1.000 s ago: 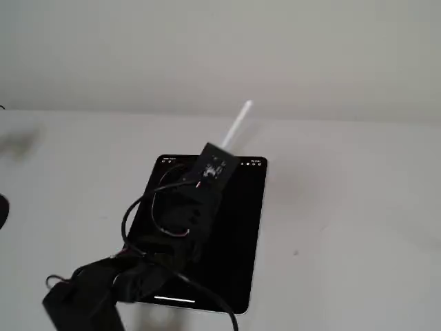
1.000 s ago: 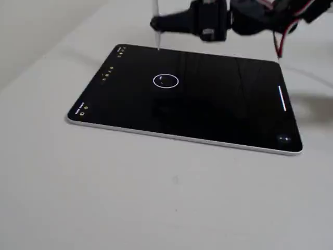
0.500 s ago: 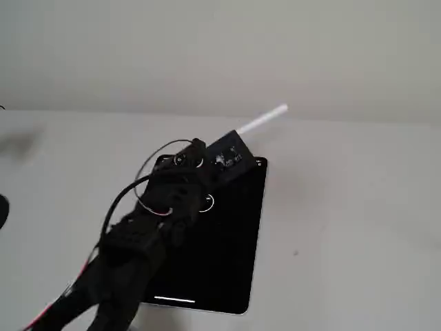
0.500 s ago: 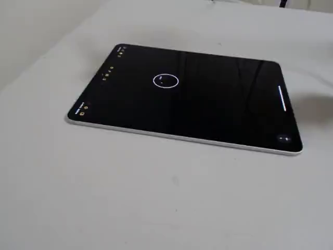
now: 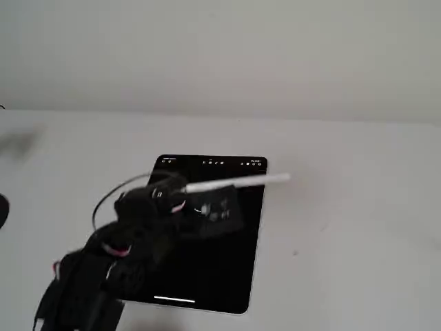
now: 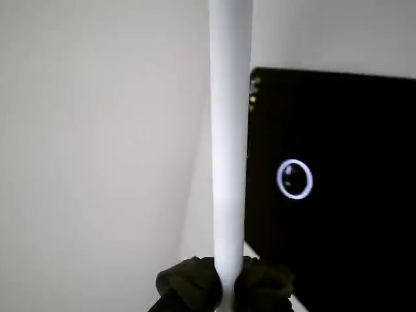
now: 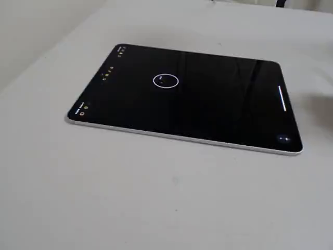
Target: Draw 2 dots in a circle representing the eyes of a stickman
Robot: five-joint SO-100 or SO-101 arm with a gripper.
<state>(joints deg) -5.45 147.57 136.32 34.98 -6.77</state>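
A black tablet (image 5: pixel 207 276) lies flat on the white table. A thin white circle (image 6: pixel 294 179) is drawn on its screen, with two faint white dots (image 6: pixel 292 173) inside it in the wrist view. The circle (image 7: pixel 166 80) also shows in a fixed view, where the marks inside are too small to make out. My gripper (image 6: pixel 221 285) is shut on a white stylus (image 6: pixel 230 130), which passes left of the circle and runs out of the top of the wrist view. In a fixed view the gripper (image 5: pixel 176 192) holds the stylus (image 5: pixel 234 183) above the tablet, its tip past the tablet's right edge. The arm hides the circle there.
Small icons (image 7: pixel 108 73) run along the tablet's edge and a white bar (image 7: pixel 283 99) marks the opposite edge. The black arm and its cable (image 5: pixel 114 196) cover the tablet's lower left in a fixed view. Bare white table (image 7: pixel 156 198) surrounds the tablet.
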